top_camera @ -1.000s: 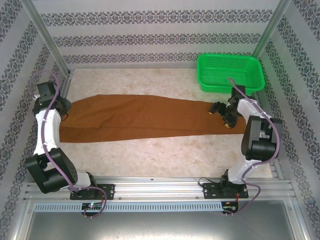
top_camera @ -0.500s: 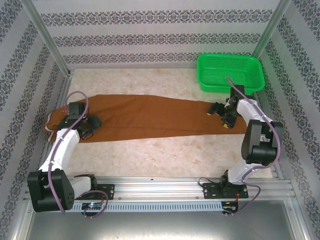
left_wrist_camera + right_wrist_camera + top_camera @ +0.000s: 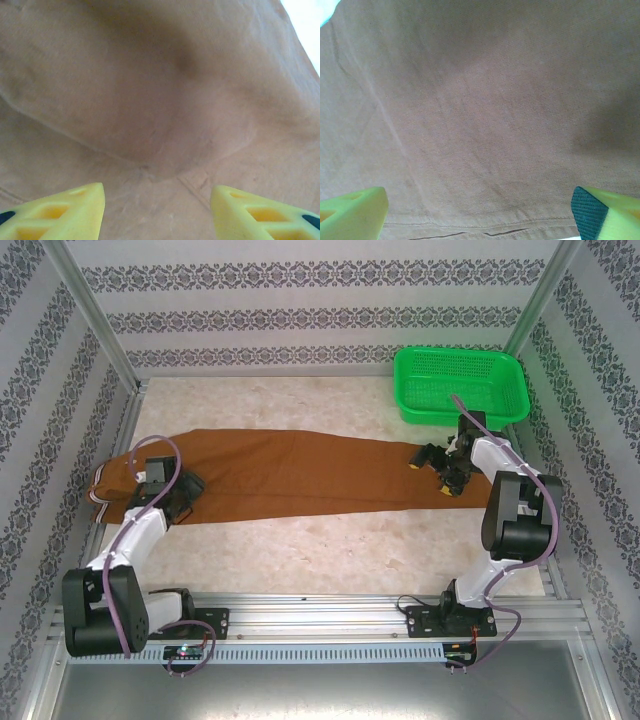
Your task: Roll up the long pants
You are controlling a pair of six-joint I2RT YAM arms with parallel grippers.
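Top external view: the long pants (image 3: 290, 475) lie flat across the table (image 3: 330, 550) under my half-open left claw (image 3: 180, 495) and wide-open right claw (image 3: 432, 478), both empty; pinching one layer would skew the roll.

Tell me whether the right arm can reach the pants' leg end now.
Probably yes: the right claw hangs open directly over the long pants' narrow end, nothing lying between it and the fabric.
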